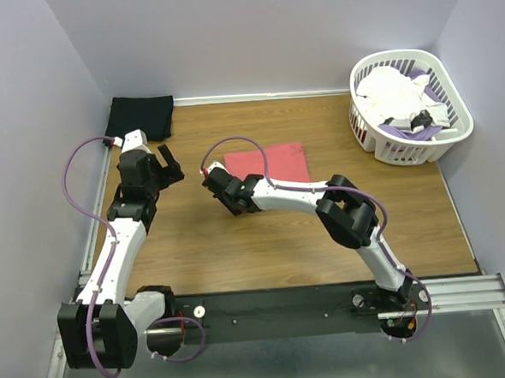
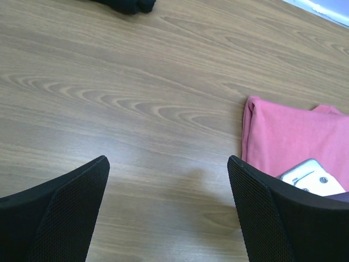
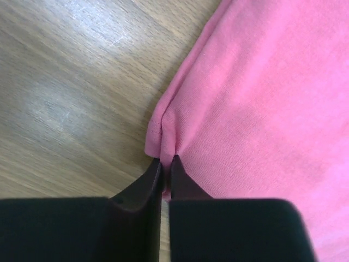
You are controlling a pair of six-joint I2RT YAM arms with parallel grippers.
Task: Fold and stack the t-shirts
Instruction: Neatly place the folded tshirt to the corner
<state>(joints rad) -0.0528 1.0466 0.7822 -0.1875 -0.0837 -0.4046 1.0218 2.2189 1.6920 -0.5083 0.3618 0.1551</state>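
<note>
The coral-red t-shirt [image 1: 272, 164] lies folded flat at the middle of the table. My right gripper [image 1: 215, 177] sits at its near-left corner. In the right wrist view the gripper [image 3: 166, 161] is shut on that puckered corner of the coral-red t-shirt [image 3: 262, 103]. The black t-shirt [image 1: 141, 116] lies folded in the back-left corner. My left gripper [image 1: 172, 164] hovers between the two shirts. Seen from its wrist, the left gripper [image 2: 168, 161] is open over bare wood, the coral-red t-shirt [image 2: 289, 136] to its right and an edge of the black t-shirt [image 2: 128, 5] at the top.
A white slatted basket [image 1: 456, 116] with white and purple cloth stands at the back right. Walls close in the table at the left, back and right. A black rail [image 1: 277, 312] with the arm bases runs along the near edge.
</note>
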